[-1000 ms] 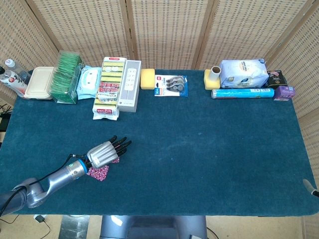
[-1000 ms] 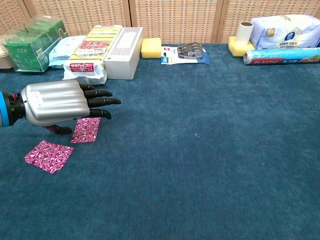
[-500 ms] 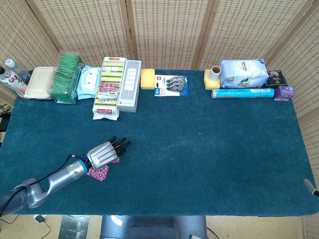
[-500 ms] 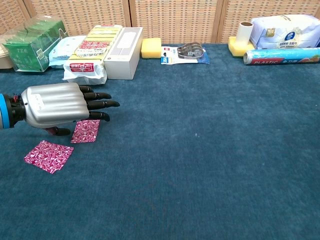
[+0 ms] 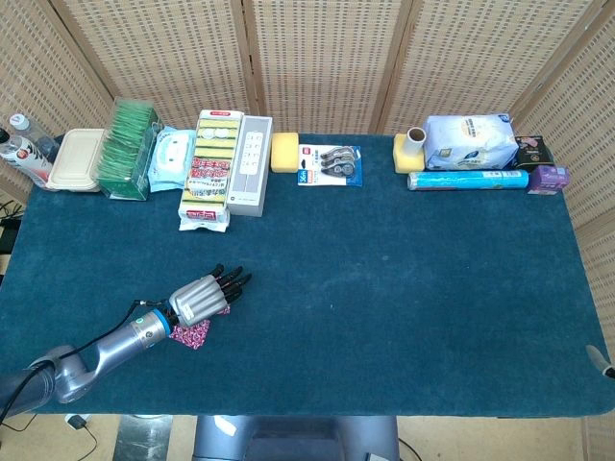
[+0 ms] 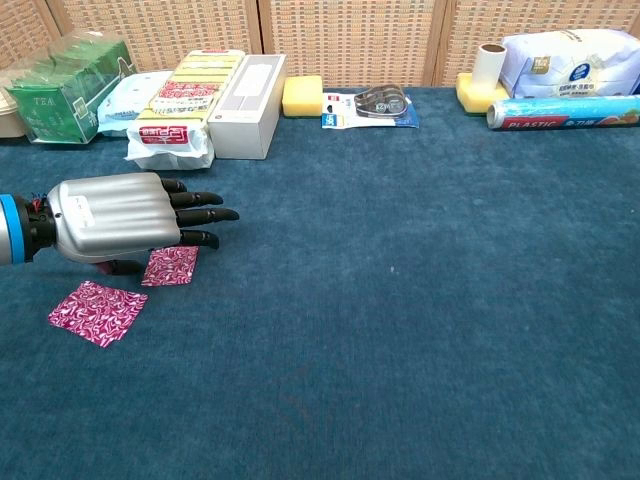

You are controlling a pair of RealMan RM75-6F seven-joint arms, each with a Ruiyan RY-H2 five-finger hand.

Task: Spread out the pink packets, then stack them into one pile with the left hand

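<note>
The left robot hand [image 6: 125,219] sits lower and slightly further back toward the robot than a second ago, closer to the surface [image 6: 400,300]. It now covers more of the packet [image 6: 170,266] beneath its fingers [image 6: 205,214], so less of that packet's pink shows past the fingertips than before. In the head view the robot hand [image 5: 200,298] has likewise slipped a little toward the near edge.

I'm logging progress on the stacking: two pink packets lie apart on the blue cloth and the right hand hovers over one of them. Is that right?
Not quite: it is the left hand, not the right, that is over one pink packet. The chest view shows this, with the other pink packet lying apart on the blue cloth. Only a bit of the right hand is in view, at the head view's right edge.
</note>
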